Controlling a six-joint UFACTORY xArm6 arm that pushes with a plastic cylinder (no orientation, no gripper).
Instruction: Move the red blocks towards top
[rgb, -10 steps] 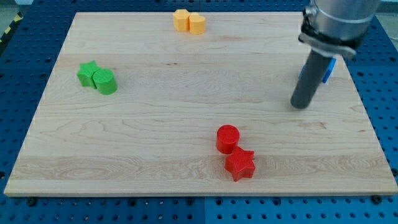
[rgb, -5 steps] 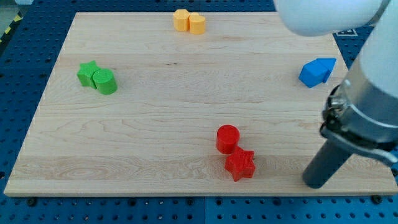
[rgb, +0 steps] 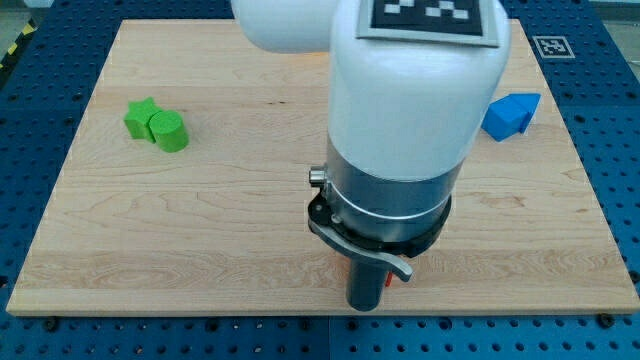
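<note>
A: While scanning the whole scene, seeing what first?

B: Seeing a wooden board (rgb: 90, 240), lying on a blue perforated table (rgb: 620, 150) and filling most of the view.

A: And over it?

B: Looming over the board's middle and lower part, the white arm (rgb: 415, 110), blocking everything behind it and ending in a dark rod.

A: Spotting any blocks?

B: Sitting near the view's right edge, a blue block (rgb: 510, 113), angular, exact shape hard to make out. Sitting at the view's left, well apart from it, a green star (rgb: 140, 115) touching a green cylinder (rgb: 169, 132).

A: Finding the red blocks (rgb: 393, 279)?

B: Showing only as thin red slivers beside the rod, near the board's bottom edge. Mostly hiding behind the arm, so not giving away shape or count.

A: And my tip (rgb: 364, 306)?

B: Sitting at the board's bottom edge, just below those red slivers; touching them or not, cannot tell.

A: Pincer wide or narrow?

B: Cannot tell; showing only the plain rod.
</note>
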